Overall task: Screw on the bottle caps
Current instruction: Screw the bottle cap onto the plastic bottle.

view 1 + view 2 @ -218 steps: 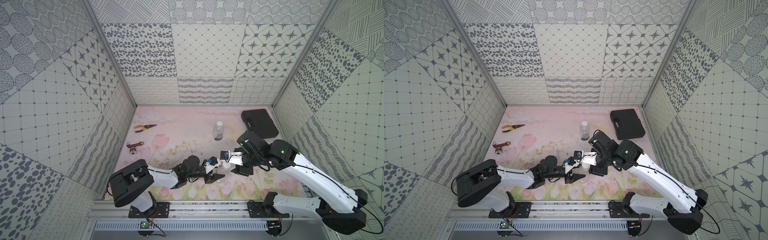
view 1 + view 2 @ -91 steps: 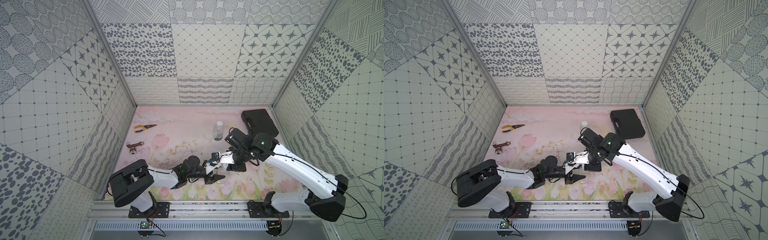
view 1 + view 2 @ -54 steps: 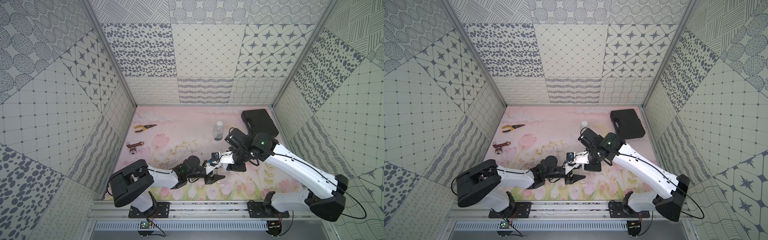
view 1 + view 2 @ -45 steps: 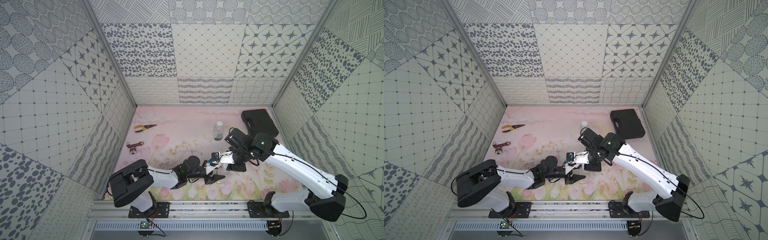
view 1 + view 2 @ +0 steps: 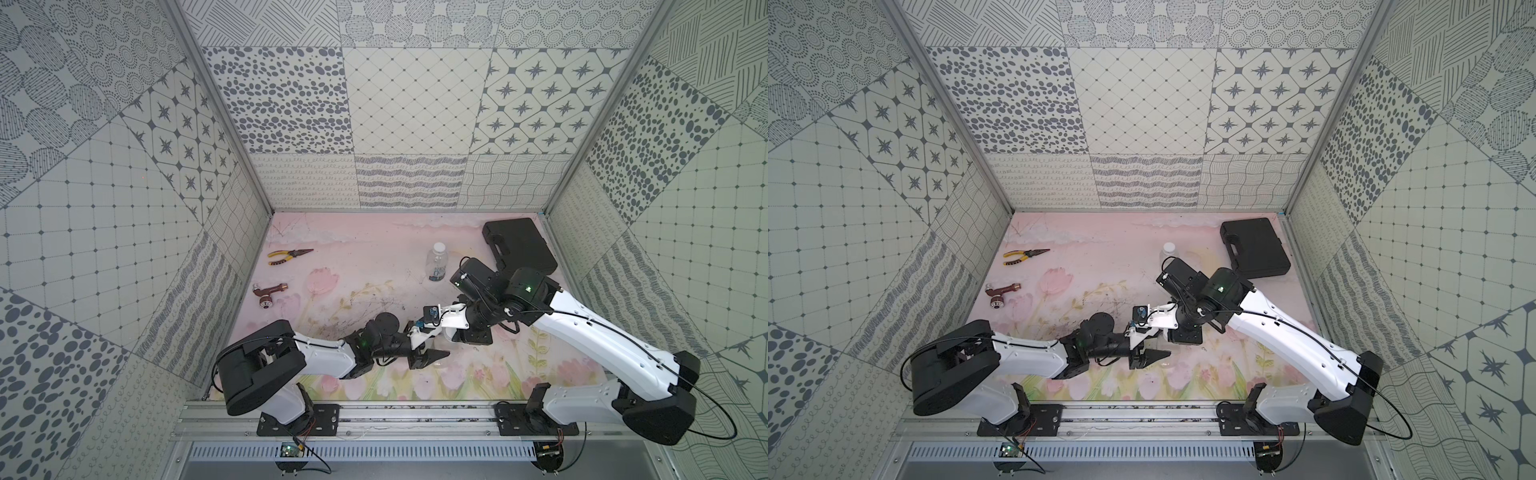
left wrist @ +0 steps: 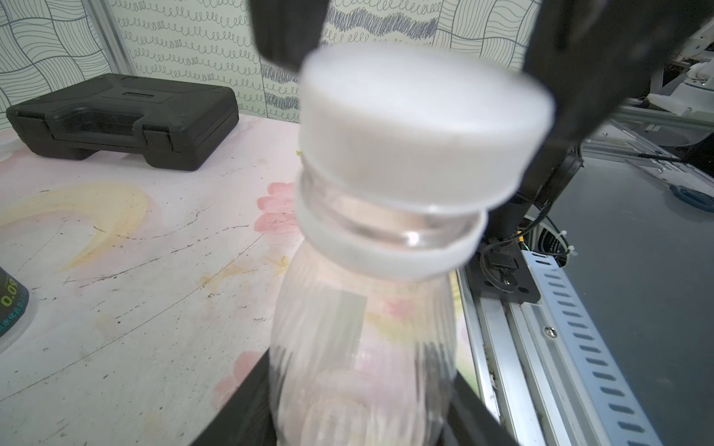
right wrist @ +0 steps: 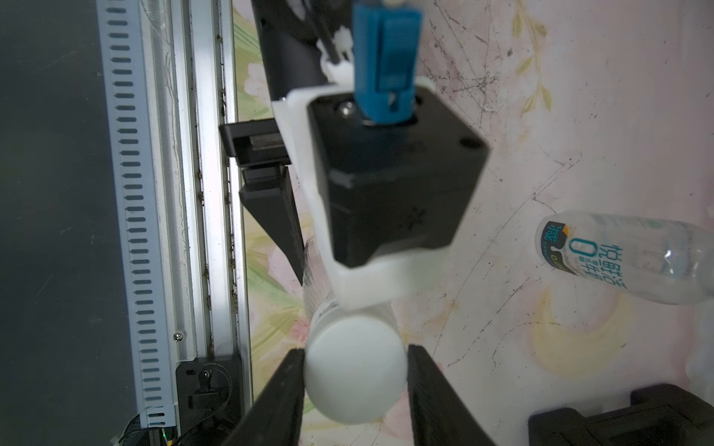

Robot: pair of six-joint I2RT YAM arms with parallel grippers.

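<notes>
Wrist views alone show clamped cap (image 7: 355, 380).

You have a white cap (image 6: 417, 116) on a clear ribbed bottle (image 6: 359, 347) with a pale grey-green label patch. The second bottle (image 7: 618, 258) is clear too, its label white with teal-blue lettering and a touch of yellow. Your mat (image 5: 353, 249) is pale pink, printed with pink tulips and green-yellow stems, and scuffed dark. The tool case (image 5: 519, 245) is black, the pliers (image 5: 286, 256) have yellow handles, and the fitting (image 5: 266, 293) is reddish brown. The arms (image 5: 582, 332) are white with black joints. The walls (image 5: 415, 104) carry grey dots, stars, grids and waves on off-white.
</notes>
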